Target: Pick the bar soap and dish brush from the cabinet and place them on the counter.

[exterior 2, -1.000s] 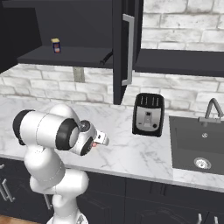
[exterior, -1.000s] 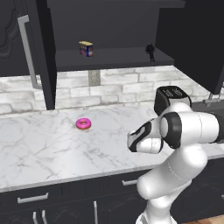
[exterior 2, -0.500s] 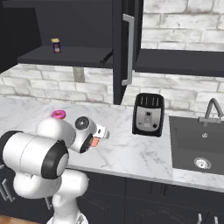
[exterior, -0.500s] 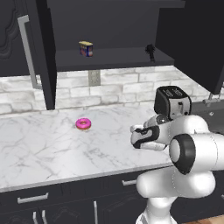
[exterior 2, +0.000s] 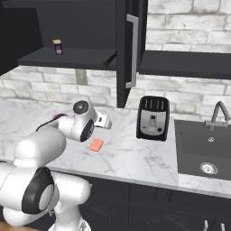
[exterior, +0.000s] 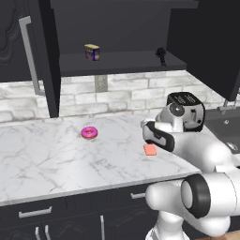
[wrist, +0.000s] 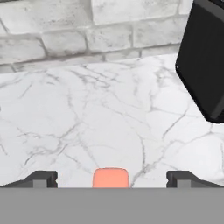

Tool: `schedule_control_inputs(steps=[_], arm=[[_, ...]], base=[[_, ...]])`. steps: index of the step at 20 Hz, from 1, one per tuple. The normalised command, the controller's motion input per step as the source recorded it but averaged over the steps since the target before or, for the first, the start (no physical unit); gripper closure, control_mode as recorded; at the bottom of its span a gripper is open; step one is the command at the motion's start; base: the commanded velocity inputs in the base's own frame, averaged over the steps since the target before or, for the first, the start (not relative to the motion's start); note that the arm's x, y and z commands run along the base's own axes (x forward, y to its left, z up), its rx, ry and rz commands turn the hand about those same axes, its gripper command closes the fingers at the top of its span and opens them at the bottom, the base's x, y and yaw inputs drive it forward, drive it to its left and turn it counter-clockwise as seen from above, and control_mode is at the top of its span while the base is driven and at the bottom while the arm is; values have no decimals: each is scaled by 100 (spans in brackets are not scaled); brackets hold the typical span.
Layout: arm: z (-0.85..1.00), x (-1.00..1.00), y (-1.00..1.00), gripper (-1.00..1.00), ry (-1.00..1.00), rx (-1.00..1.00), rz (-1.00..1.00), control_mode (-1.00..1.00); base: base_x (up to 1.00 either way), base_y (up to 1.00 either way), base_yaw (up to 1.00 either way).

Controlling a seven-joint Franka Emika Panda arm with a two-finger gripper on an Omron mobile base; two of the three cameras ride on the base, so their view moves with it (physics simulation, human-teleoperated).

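The salmon-orange bar soap (exterior: 150,149) (exterior 2: 96,145) lies flat on the white marble counter (exterior: 56,159), left of the toaster. My gripper (exterior: 146,133) (exterior 2: 106,122) hovers just above and behind the soap, open, with nothing in it. In the hand view the bar soap (wrist: 110,177) sits at the bottom edge between the two spread fingertips (wrist: 41,178). The black dish brush (exterior: 161,55) (exterior 2: 109,60) rests on the shelf of the open dark cabinet (exterior: 117,63), at the shelf's right end, its handle poking over the edge.
A yellow-and-blue box (exterior: 92,51) stands on the cabinet shelf. A pink donut (exterior: 89,132) lies on the counter to the left. The black toaster (exterior 2: 153,117) stands right of the soap, with the sink (exterior 2: 205,149) and faucet (exterior 2: 218,113) beyond. An open cabinet door (exterior 2: 131,45) hangs above.
The arm has swung and refolded, and the hand has moved toward the toaster side and lifted a little. The soap now shows uncovered on the counter. The jaws stay open.
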Motion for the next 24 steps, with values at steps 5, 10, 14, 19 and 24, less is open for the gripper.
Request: schedule_control_inputs(steps=[5,10,14,19,24], arm=[[63,-10,-3,-100,8,0,0,-100],[35,-27,-18,-100,2,1,0,-100],[14,-25,-7,-100,0,1,1,-100],[31,-15,0,-100,2,0,0,-100],[50,-17,0,-100,-7,0,1,-100]], base=[[0,0,0],[0,0,0],[0,0,0],[0,0,0],[0,0,0]])
